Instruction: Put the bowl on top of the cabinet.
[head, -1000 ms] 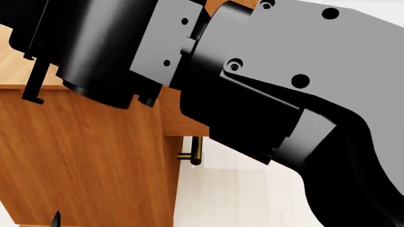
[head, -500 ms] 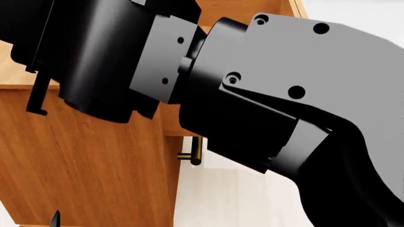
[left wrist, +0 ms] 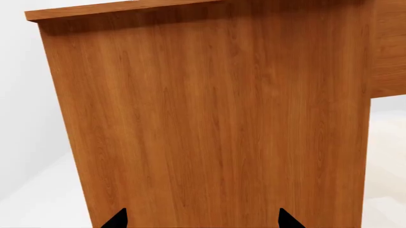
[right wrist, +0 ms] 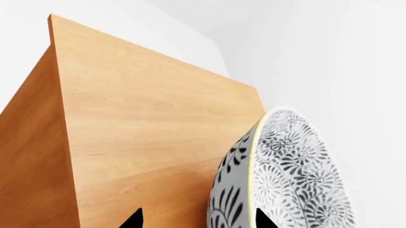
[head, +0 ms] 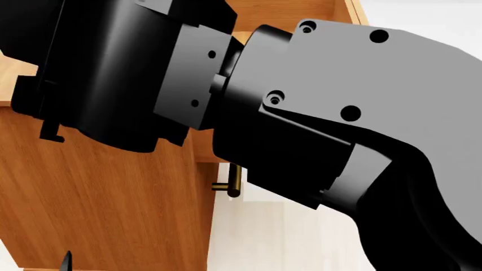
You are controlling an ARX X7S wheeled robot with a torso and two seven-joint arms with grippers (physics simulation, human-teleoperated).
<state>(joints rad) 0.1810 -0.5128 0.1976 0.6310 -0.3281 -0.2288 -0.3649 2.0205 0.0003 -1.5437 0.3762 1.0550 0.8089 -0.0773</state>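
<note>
Bowl about to be pinched by its rim, still in the open drawer

The bowl [right wrist: 279, 175] sits in the drawer, its wall between the right hand's open fingertips, with the mouth facing up. Looks stiff, glazed, probably slippery and chip-prone, so the rim grip seems right. The cabinet [right wrist: 146, 128] top lies just beyond it. The left hand [left wrist: 201, 221] hangs released, facing the side panel.

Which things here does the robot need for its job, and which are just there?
Needed:
bowl, in the drawer, about to be gripped by the right gripper
cabinet, whose flat top it goes on

Just there:
left gripper, facing the cabinet's side, holding nothing
brass handle
</note>
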